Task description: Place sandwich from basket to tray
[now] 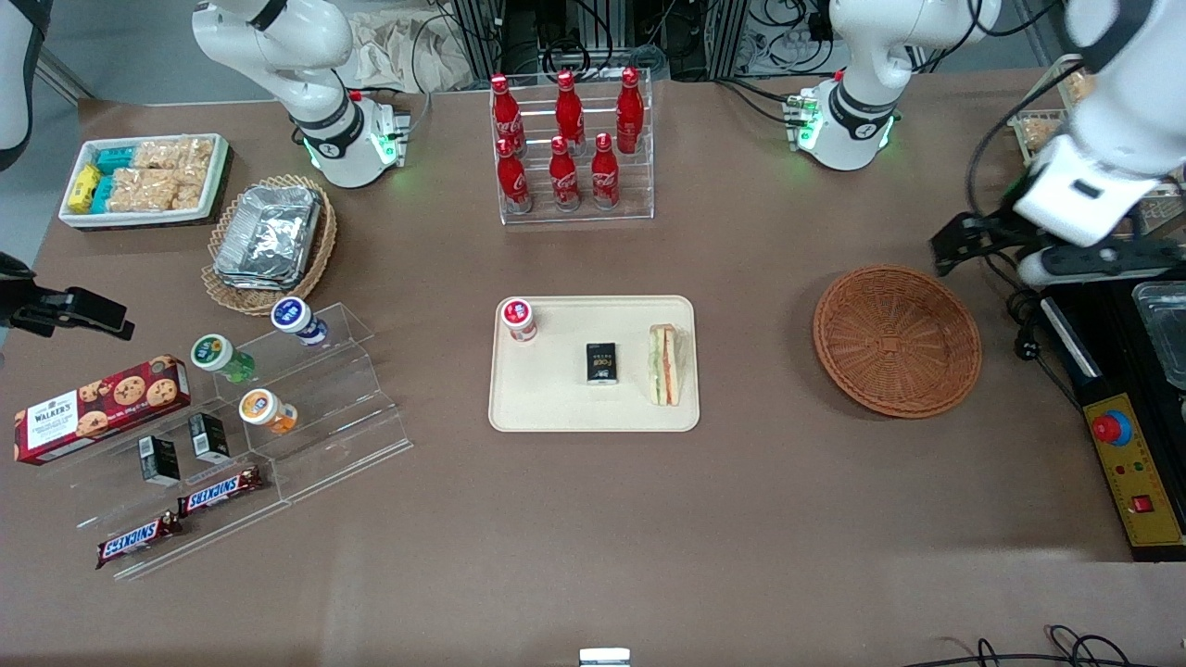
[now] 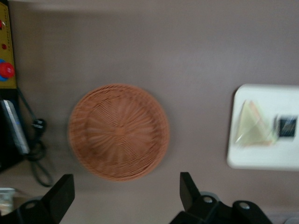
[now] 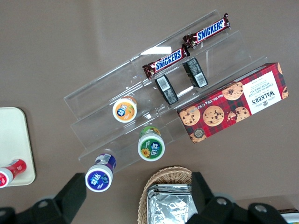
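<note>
Front view shows the working arm's end effector (image 1: 954, 243) hanging above the counter (image 1: 760, 519) at the working arm's end, raised clear of everything, just outside the rim of the basket (image 1: 897, 341) and a little farther from the camera than it. From the wrist camera its two dark fingers (image 2: 60, 193) stand wide apart with nothing between them, looking straight down on the round woven basket (image 2: 118, 132), which holds nothing at all.

Past the basket, toward the middle of the counter, lies the tray (image 1: 593, 363), and the sandwich (image 1: 663, 364) already sits on it, at the tray end nearest the basket. Its long filling edge runs across the tray's short side, roughly toward and away from the front camera. In the wrist view the sandwich (image 2: 253, 131) appears as a pale wedge on the tray (image 2: 264, 158), well apart from the spread fingers.

Sharing the tray are a small black box (image 1: 601, 362) in the centre, near the sandwich but not touching it, and a little red-capped bottle (image 1: 519, 320) at the corner toward the parked arm. To my eye the transfer looks done; nothing stands between the end effector and the tray, and no regrasp seems called for.
</note>
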Controlling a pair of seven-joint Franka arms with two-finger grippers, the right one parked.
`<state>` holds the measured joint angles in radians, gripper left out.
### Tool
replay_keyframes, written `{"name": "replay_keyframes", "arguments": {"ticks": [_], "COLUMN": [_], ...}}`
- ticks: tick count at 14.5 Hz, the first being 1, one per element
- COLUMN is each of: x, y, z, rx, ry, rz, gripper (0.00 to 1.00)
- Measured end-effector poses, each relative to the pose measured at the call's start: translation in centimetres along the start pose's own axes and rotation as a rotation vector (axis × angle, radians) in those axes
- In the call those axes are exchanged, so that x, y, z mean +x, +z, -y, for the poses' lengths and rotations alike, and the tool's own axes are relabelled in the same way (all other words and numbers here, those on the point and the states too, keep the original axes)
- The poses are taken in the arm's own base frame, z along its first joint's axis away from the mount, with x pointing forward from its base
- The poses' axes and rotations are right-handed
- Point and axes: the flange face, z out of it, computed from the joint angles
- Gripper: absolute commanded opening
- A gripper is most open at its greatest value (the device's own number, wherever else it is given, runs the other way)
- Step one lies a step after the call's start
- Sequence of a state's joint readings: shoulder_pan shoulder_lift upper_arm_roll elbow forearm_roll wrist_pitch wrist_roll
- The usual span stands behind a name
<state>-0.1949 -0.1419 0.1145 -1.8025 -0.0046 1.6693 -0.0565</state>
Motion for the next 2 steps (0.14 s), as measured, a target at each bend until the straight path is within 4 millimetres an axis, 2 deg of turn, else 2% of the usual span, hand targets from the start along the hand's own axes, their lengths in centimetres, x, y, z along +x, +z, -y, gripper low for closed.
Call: {"name": "replay_keyframes", "arguments": {"ticks": [2], "x": [-0.6], "y": [-0.3], "z": [3.2], "rx": [-0.009], "ry": [0.064], "rz": [0.028], "gripper": [1.00]}}
